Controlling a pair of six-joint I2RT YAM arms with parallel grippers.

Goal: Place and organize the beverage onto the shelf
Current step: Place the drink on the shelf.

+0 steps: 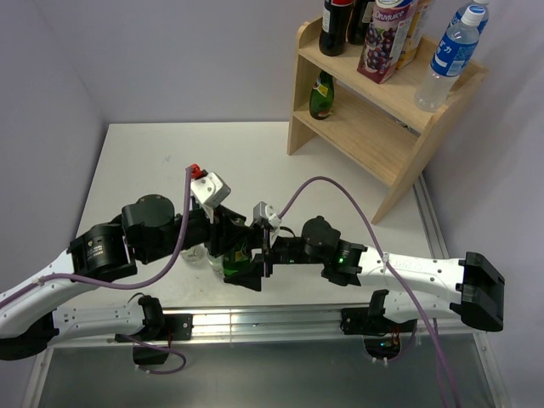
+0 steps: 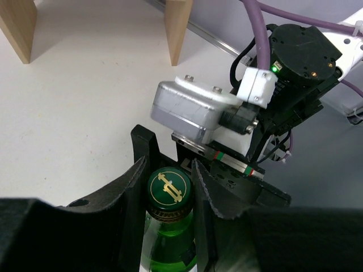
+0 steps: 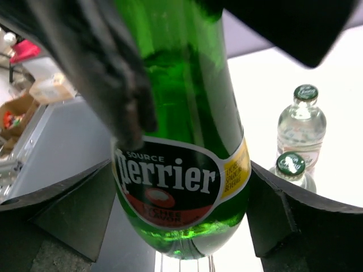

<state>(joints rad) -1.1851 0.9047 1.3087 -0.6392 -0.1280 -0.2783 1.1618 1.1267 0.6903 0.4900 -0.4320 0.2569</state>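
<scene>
A green Perrier glass bottle (image 1: 235, 260) (image 3: 181, 164) is held in the air between the two arms, above the table near its front edge. My left gripper (image 1: 223, 242) (image 2: 169, 165) is shut on its neck just below the green cap (image 2: 169, 187). My right gripper (image 1: 257, 270) (image 3: 180, 170) is open, one finger on each side of the bottle's labelled body. The wooden shelf (image 1: 374, 127) stands at the back right. Its top tier holds dark cola bottles (image 1: 334, 25), a juice carton (image 1: 384, 38) and a water bottle (image 1: 446, 59). Another green bottle (image 1: 321, 95) is on the lower tier.
Two small clear glass bottles with green caps (image 3: 301, 122) (image 3: 290, 165) stand on the white table just beyond the held bottle. Two shelf side panels (image 2: 177, 28) (image 2: 17, 25) show far off in the left wrist view. A purple cable (image 1: 340, 191) arcs over the right arm.
</scene>
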